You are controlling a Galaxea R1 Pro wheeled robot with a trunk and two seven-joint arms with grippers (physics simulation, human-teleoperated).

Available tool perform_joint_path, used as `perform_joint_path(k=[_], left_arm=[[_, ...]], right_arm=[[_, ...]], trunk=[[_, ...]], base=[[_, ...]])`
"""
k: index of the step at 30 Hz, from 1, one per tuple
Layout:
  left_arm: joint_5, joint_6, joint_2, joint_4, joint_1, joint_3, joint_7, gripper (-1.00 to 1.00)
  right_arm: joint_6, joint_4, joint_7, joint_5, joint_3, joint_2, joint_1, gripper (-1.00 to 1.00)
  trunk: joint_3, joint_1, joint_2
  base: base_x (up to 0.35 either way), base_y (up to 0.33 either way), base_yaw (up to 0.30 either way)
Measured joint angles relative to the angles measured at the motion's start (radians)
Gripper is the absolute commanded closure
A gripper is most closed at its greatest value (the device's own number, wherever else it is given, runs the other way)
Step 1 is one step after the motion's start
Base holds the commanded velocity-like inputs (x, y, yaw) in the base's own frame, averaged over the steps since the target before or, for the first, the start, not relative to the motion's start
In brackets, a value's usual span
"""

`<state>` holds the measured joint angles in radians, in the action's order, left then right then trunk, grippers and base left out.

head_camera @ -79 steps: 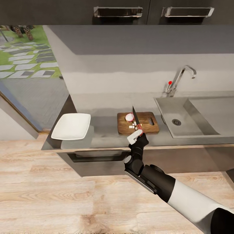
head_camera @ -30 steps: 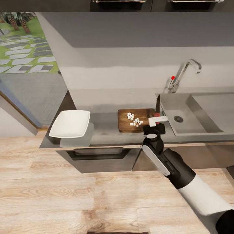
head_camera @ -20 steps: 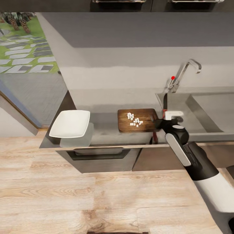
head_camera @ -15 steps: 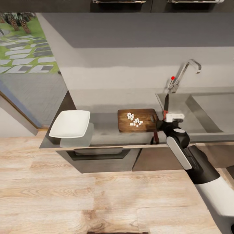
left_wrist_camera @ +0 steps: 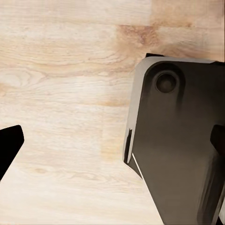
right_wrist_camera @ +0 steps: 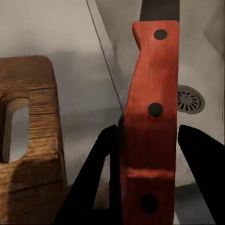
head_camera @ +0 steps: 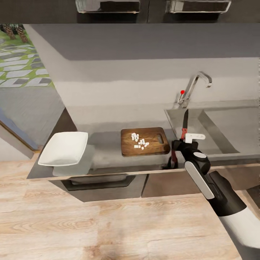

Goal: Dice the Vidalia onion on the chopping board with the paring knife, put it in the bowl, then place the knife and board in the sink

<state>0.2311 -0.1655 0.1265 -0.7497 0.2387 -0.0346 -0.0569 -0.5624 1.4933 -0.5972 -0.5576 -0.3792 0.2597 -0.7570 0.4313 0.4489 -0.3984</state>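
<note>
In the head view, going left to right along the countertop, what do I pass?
White bowl → chopping board carrying the diced onion → paring knife held upright by the right gripper → sink.

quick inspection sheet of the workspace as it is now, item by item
surface: grey countertop over dark cabinet fronts
job's things: board on the countertop beside the sink, white onion dice on the board; bowl at the far end, no dice in it; knife held blade-up at the sink's near edge
clutter: nothing seen
grippers: right pincer shut on the knife handle; left pincer over the wood floor, state unclear
cables: nothing seen
surroundings: chrome tap, wall cabinets above
</note>
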Motion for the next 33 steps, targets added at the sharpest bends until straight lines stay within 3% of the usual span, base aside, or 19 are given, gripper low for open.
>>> perform_joint_path(k=[4,8,13,21,33], left_arm=[[0.000,0.000,0.000,0.001,0.000,0.000,0.000,-1.00],[0.000,0.000,0.000,0.003,0.000,0.000,0.000,-1.00],[0.000,0.000,0.000,0.007,0.000,0.000,0.000,-1.00],[0.000,0.000,0.000,0.018,0.001,0.000,0.000,-1.00],[0.000,0.000,0.000,0.035,0.002,0.000,0.000,-1.00]], right_arm=[[-0.078,0.022,0.000,-0.001,-0.001,-0.001,0.000,1.00],[-0.103,0.025,0.000,-0.008,-0.001,-0.002,0.000,1.00],[-0.199,0.026,0.000,-0.064,-0.001,-0.004,0.000,1.00],[-0.211,0.026,0.001,-0.082,-0.003,-0.006,0.000,1.00],[-0.212,0.024,0.002,-0.093,-0.006,-0.011,0.000,1.00]], trunk=[[-0.006,0.000,0.000],[-0.013,0.000,0.000],[-0.020,0.000,0.000],[-0.021,0.000,0.000],[-0.009,0.001,0.000]], base=[[0.254,-0.172,-0.116],[0.170,-0.215,-0.109],[0.017,-0.239,-0.076],[0.061,-0.220,0.023],[0.148,-0.106,0.214]])
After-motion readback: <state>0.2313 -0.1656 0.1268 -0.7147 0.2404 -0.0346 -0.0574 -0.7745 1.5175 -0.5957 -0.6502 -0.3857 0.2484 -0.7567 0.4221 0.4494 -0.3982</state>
